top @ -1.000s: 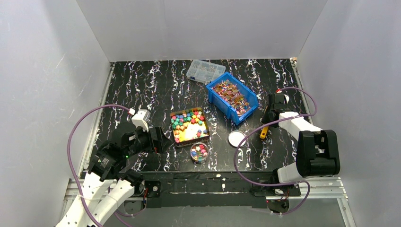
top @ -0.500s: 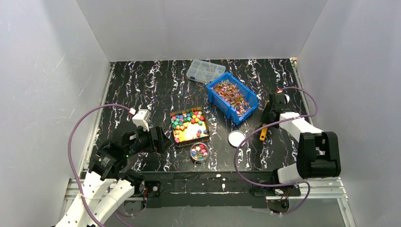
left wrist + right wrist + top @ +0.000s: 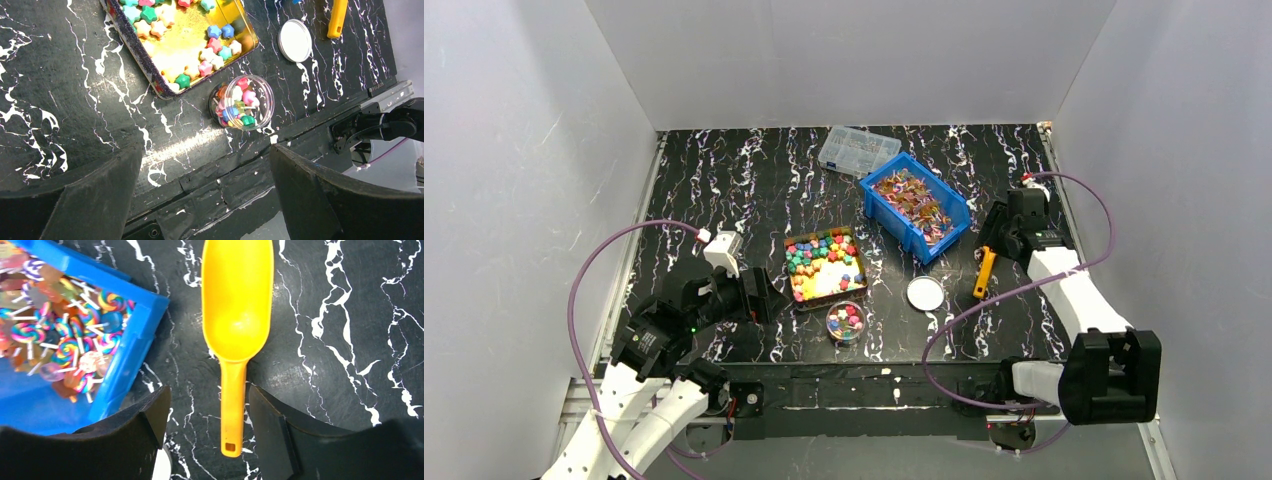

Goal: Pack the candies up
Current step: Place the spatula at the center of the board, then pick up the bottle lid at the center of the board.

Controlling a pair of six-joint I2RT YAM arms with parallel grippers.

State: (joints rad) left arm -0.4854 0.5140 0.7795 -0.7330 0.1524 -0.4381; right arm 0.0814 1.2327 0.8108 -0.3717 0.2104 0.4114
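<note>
Hovering with my right gripper (image 3: 207,395) spread wide over the yellow scoop (image 3: 236,305), I saw its handle pointing back toward me, bowl away. The candies (image 3: 65,340) lay in the blue bin (image 3: 135,345) just left of it, far nearer me than the left arm (image 3: 664,335).

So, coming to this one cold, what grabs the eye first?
Colour against the black marbled table: a blue bin of swirly lollipops at the back right, and a gold tray of star candies mid-table, with a part-filled clear jar just in front. Then the yellow scoop, lying right of the bin between the open right gripper's fingers.
</note>
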